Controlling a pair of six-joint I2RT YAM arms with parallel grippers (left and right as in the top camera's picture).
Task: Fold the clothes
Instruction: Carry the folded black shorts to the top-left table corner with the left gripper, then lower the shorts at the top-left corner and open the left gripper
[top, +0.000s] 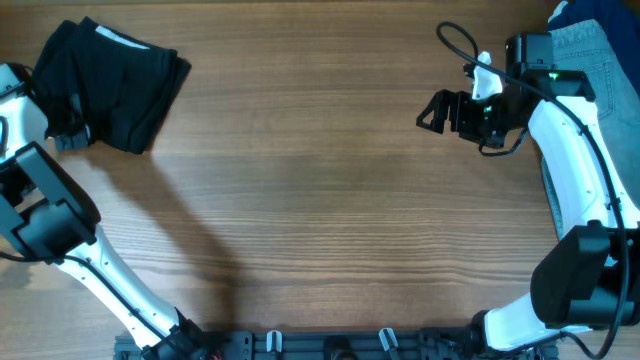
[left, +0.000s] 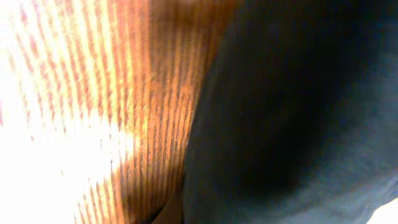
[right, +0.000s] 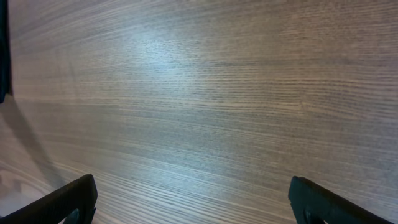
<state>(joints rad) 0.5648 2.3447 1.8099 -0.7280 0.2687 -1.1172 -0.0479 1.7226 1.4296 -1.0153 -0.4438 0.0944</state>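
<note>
The black shorts (top: 115, 78) lie folded in a compact bundle at the far left of the table, with a thin white strip along the top edge. In the left wrist view the black fabric (left: 298, 118) fills the right half, very close and blurred. My left gripper (top: 68, 138) is at the bundle's lower left edge; its fingers are hard to make out. My right gripper (top: 432, 110) is open and empty over bare wood at the far right, with its fingertips wide apart (right: 193, 205). Light-blue denim shorts (top: 592, 55) lie at the far right corner, behind the right arm.
The wooden table (top: 320, 210) runs between the two garments. A dark blue cloth (top: 580, 10) shows at the top right edge above the denim. A black cable (top: 455, 40) loops off the right wrist. The arm bases sit at the front edge.
</note>
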